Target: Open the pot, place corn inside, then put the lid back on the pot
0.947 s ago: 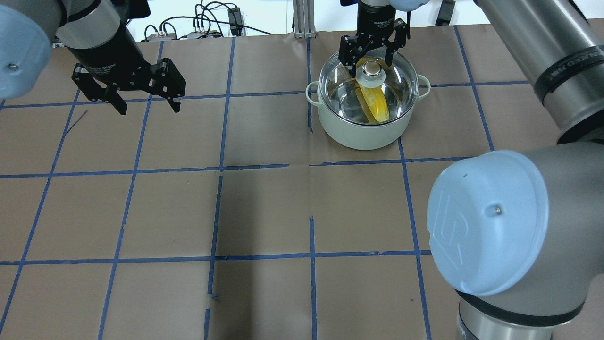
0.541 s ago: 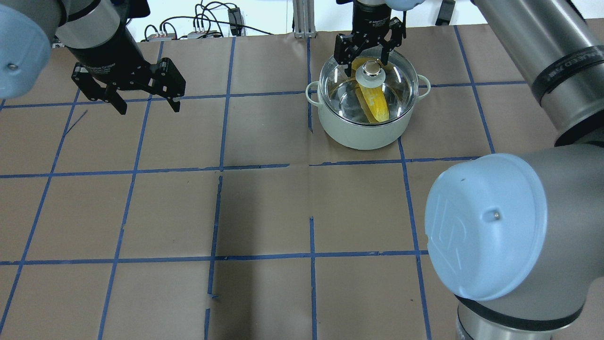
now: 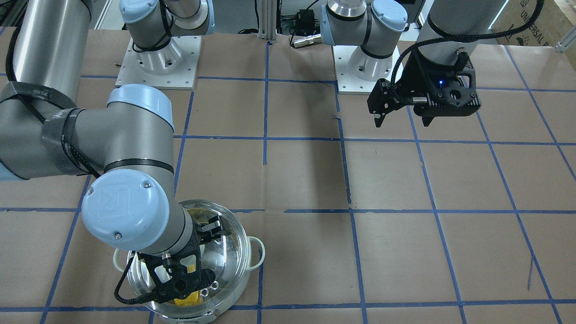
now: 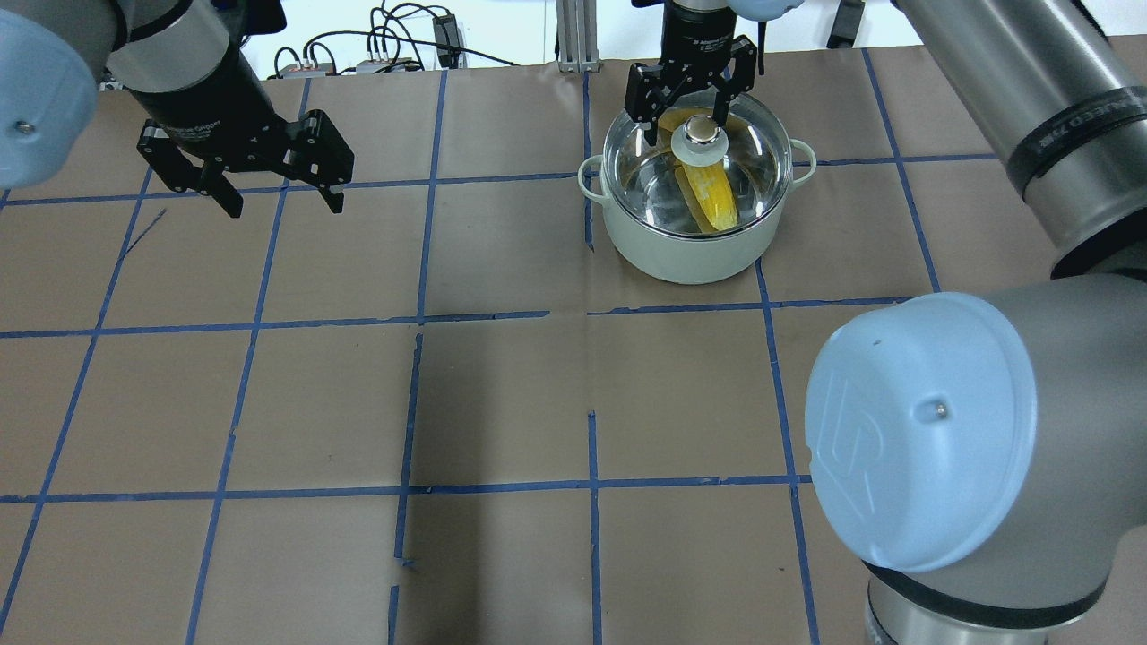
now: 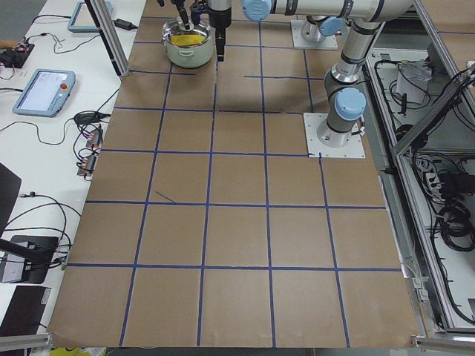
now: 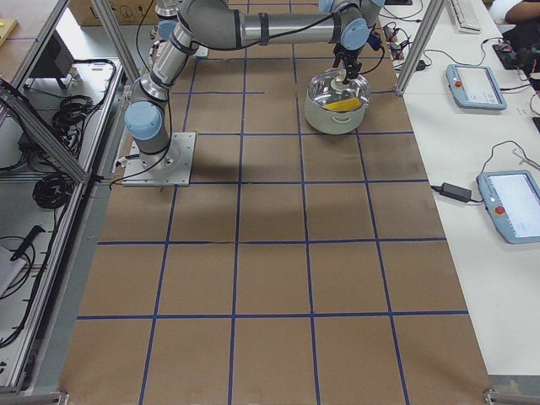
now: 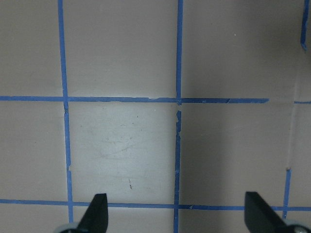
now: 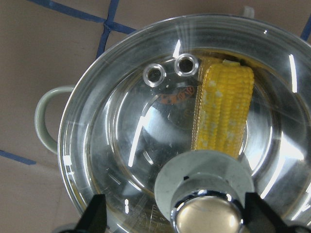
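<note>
The mint-green pot (image 4: 681,255) stands at the far middle-right of the table. The glass lid (image 4: 753,161) sits on it, knob (image 4: 702,134) up. The yellow corn (image 4: 717,202) lies inside and shows through the glass. My right gripper (image 4: 685,118) is open and hangs just above and behind the knob, one finger touching it. The right wrist view shows the knob (image 8: 204,194) between the open fingertips, the corn (image 8: 223,111) and two vent rings (image 8: 170,70). My left gripper (image 4: 285,206) is open and empty, far left of the pot, over bare paper (image 7: 146,145).
Brown paper with a blue tape grid (image 4: 502,313) covers the table. Cables and an aluminium post (image 4: 573,36) lie at the far edge. My right arm's elbow (image 4: 923,430) bulks over the near right. Teach pendants (image 6: 477,84) lie on the side bench.
My right gripper, open throughout, has shifted slightly left at the lid's knob. The lid stays on the pot. The left arm has not moved.
</note>
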You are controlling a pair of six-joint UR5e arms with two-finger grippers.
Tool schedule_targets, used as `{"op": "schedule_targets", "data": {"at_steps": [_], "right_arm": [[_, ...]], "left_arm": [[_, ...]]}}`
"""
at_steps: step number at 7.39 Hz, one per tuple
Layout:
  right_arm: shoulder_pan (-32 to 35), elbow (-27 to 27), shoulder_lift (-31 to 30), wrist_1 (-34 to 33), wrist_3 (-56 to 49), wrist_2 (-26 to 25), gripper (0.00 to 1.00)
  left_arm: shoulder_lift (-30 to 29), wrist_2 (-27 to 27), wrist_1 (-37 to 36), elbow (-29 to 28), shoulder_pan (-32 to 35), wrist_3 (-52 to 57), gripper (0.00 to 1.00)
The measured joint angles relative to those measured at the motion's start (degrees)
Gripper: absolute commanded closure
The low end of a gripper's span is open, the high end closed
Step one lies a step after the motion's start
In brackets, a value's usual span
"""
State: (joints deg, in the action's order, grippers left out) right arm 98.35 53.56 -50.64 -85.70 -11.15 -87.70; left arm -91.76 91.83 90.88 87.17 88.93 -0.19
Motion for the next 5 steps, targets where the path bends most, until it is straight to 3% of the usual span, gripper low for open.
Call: {"op": "schedule_targets", "data": {"at_steps": [5], "right_arm": [[-0.3,-0.2,-0.2,-0.4,-1.1,-0.3,0.01]], "left_arm": [[0.0,0.0,0.0,0.0,0.0,0.0,0.00]]}}
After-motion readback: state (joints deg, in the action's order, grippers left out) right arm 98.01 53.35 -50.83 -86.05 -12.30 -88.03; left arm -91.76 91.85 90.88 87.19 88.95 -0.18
